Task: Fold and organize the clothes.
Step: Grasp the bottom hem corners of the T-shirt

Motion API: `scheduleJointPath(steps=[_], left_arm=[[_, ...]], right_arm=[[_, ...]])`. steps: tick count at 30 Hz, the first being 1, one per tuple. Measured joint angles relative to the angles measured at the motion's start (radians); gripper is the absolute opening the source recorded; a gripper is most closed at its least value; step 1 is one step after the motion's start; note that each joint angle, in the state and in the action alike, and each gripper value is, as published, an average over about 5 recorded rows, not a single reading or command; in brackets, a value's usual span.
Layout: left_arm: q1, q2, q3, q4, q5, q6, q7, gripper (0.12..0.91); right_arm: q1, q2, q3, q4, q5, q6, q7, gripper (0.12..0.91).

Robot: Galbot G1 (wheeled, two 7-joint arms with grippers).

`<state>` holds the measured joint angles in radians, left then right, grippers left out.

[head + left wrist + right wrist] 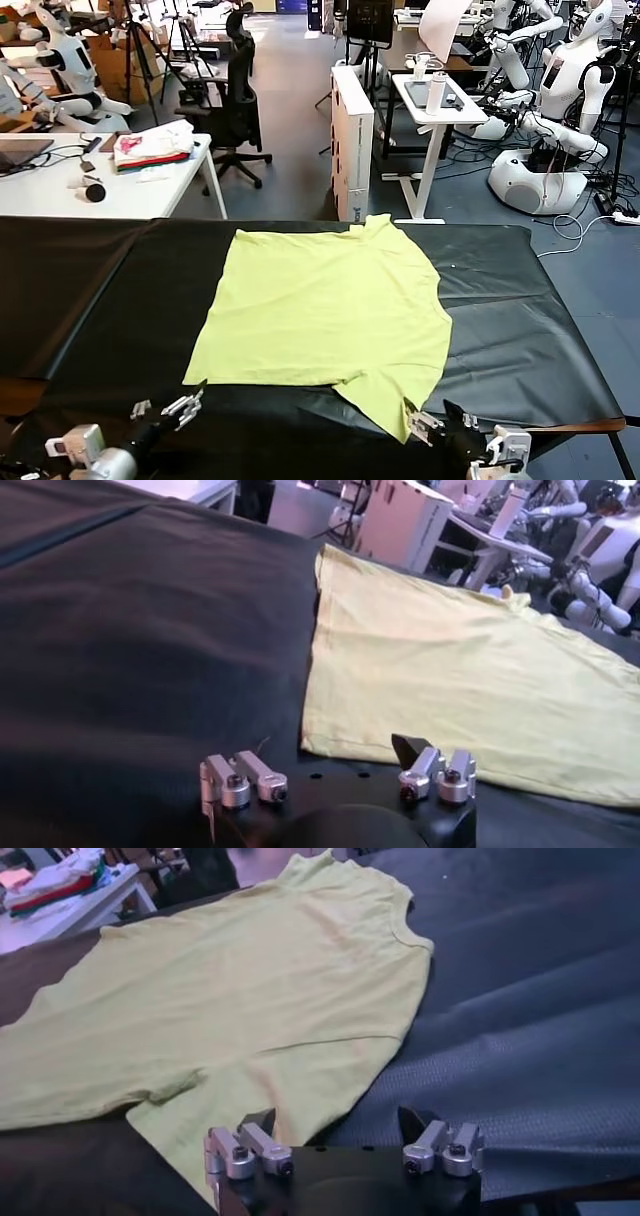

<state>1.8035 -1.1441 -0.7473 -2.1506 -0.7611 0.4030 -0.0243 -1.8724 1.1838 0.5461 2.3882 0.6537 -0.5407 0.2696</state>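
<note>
surface: table (90,300) with a black cover, filling the lower half of the frame | on it: one yellow T-shirt (320,310) spread flat at centre, collar at the right edge, one sleeve reaching the lower right by the near edge | cover: creased on the right side, bare on the left

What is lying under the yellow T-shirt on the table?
The T-shirt lies flat on a black table cover, which shows all around it. Whatever is beneath its middle is covered and cannot be seen.
</note>
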Motion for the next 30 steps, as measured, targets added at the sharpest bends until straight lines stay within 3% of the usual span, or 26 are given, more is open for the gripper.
scheduleJointPath(steps=[2, 5, 11, 14, 19, 21, 24, 28, 30], left_arm=[[-0.005, -0.001, 0.002, 0.006, 0.000, -0.003, 0.000, 0.907], [-0.010, -0.003, 0.004, 0.014, 0.000, -0.006, 0.000, 0.867], [-0.006, -0.006, 0.005, 0.015, 0.001, -0.008, 0.000, 0.716], [-0.003, -0.007, 0.005, 0.014, 0.002, -0.010, 0.001, 0.690], [-0.004, -0.007, 0.005, 0.015, 0.003, -0.011, 0.001, 0.691], [-0.003, -0.008, 0.005, 0.015, 0.003, -0.011, 0.000, 0.679], [0.000, -0.008, 0.002, 0.016, 0.004, -0.012, -0.002, 0.577], [0.005, -0.007, -0.002, 0.017, 0.003, -0.011, -0.002, 0.334], [0.009, -0.006, -0.004, 0.015, 0.003, -0.010, -0.002, 0.255]], right_arm=[[-0.033, -0.003, 0.011, 0.019, -0.006, 0.005, 0.002, 0.678], [-0.084, -0.008, 0.026, 0.046, -0.019, 0.009, 0.013, 0.653], [-0.180, -0.020, 0.030, 0.085, -0.043, 0.009, 0.035, 0.629], [-0.207, -0.021, 0.030, 0.091, -0.045, 0.011, 0.036, 0.526], [-0.205, -0.022, 0.039, 0.096, -0.044, 0.029, 0.015, 0.228], [-0.192, -0.025, 0.046, 0.100, -0.044, 0.044, -0.007, 0.156], [-0.154, -0.034, 0.053, 0.101, -0.044, 0.065, -0.036, 0.139], [-0.069, -0.046, 0.049, 0.083, -0.041, 0.068, -0.048, 0.138], [-0.016, -0.051, 0.043, 0.066, -0.039, 0.064, -0.050, 0.138]])
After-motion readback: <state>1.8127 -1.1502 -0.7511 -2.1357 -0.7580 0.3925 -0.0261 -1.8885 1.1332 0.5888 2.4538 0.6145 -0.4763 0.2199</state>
